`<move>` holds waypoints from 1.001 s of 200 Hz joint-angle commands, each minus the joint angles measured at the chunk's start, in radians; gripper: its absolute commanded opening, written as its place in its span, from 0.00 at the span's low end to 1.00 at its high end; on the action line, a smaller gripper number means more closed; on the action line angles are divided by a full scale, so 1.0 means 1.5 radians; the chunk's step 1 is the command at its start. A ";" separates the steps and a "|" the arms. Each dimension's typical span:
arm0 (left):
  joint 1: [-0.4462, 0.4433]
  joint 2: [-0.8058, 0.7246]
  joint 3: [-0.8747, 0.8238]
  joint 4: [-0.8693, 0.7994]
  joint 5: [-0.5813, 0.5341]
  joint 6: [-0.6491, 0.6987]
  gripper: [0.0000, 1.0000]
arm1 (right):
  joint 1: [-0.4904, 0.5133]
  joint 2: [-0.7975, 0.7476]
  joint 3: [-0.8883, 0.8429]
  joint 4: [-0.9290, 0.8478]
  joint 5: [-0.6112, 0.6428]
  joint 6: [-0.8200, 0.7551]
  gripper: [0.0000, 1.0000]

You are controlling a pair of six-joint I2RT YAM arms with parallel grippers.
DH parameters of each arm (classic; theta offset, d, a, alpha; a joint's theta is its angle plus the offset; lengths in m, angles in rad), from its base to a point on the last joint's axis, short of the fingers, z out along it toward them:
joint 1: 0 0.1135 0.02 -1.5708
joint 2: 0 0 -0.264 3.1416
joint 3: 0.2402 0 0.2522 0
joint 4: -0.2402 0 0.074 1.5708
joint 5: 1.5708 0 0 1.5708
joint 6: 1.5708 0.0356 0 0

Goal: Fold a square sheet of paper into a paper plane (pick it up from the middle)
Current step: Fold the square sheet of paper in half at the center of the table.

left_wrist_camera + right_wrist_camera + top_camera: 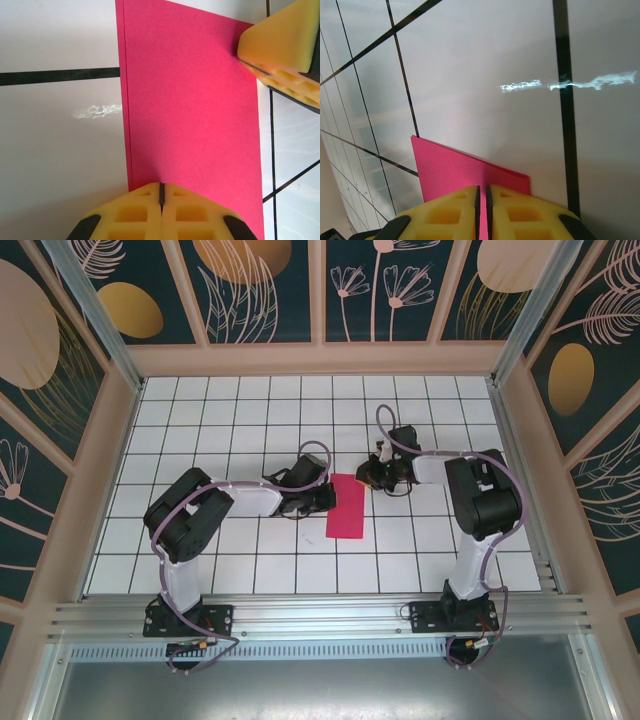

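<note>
The square sheet of paper (346, 506) lies folded into a narrow magenta-red rectangle near the middle of the table. My left gripper (328, 502) is shut, its yellow tips pressed together on the paper's left long edge (161, 187). My right gripper (368, 476) is at the paper's far right corner. Its jaws stand almost together (481, 189), with the red sheet (455, 167) running into the thin slit between them and that corner raised slightly off the tiles. In the left wrist view the paper (190, 100) lies flat, with one right finger (285, 40) over its corner.
The white gridded table (240, 420) is walled by a wooden frame with patterned panels (320, 350). A metal rail (320, 615) runs along the near edge by both arm bases. A pale scuff (570, 82) marks the tiles beyond the right gripper.
</note>
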 commanded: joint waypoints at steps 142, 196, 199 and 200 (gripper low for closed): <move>-0.004 0.027 -0.021 -0.089 -0.020 0.013 0.00 | -0.008 0.061 0.079 -0.075 0.062 -0.034 0.15; -0.004 0.026 -0.022 -0.087 -0.019 0.013 0.00 | -0.009 0.044 0.097 -0.112 0.080 -0.047 0.15; -0.003 0.026 -0.023 -0.087 -0.019 0.013 0.00 | -0.009 0.041 0.098 -0.112 0.077 -0.049 0.15; -0.003 0.025 -0.023 -0.087 -0.019 0.013 0.00 | -0.009 0.041 0.098 -0.111 0.076 -0.049 0.15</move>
